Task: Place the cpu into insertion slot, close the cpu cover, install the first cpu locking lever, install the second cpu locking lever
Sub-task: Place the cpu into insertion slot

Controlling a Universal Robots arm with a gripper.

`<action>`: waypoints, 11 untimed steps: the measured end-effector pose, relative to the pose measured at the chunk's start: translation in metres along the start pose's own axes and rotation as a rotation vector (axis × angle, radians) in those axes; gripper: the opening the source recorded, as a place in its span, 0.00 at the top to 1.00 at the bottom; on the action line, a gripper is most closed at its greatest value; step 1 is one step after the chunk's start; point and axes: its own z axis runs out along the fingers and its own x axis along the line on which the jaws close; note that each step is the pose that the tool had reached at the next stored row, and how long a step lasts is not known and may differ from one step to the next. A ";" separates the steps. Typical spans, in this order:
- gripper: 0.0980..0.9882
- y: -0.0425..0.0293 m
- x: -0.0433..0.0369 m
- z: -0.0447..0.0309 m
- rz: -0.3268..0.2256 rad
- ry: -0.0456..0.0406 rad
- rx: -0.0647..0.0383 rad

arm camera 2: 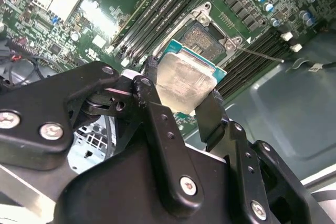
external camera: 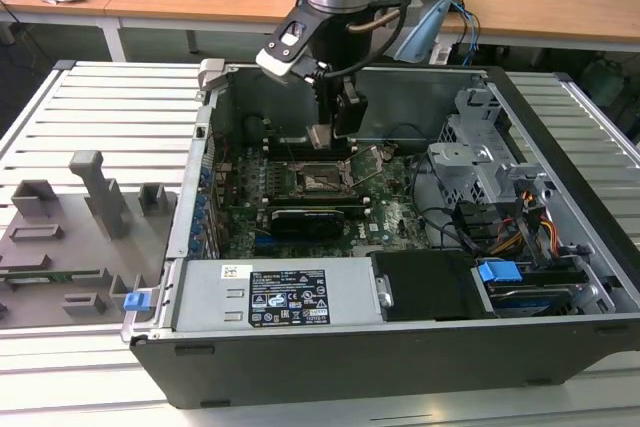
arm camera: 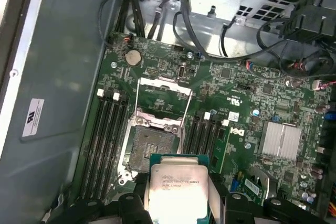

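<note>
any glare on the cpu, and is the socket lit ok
In the second wrist view the cpu lid catches a bright sheen across its metal top; in the first wrist view it looks washed pale, while the insertion slot is dull and dark, without glare.

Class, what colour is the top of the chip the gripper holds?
Pale silver with a green border: the cpu, clearest in the second wrist view.

In the exterior view, a desk (external camera: 110,112) of ribbed grey metal slats runs across the frame. An open black computer case (external camera: 400,362) lies on its side on it, filling the centre and right. At the lower left, just beside the case, a flat grey plate (external camera: 140,242) rests on the slats. Several grey blocks (external camera: 98,187) stand on the plate, and a small blue clip (external camera: 137,299) sits at its lower right corner.
</note>
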 end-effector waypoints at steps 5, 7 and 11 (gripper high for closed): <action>0.51 -0.0001 0.0000 0.0014 0.042 -0.0023 0.000; 0.51 -0.0001 0.0000 0.0019 0.054 -0.0029 0.000; 0.51 -0.0005 0.0000 0.0067 0.132 -0.0071 0.000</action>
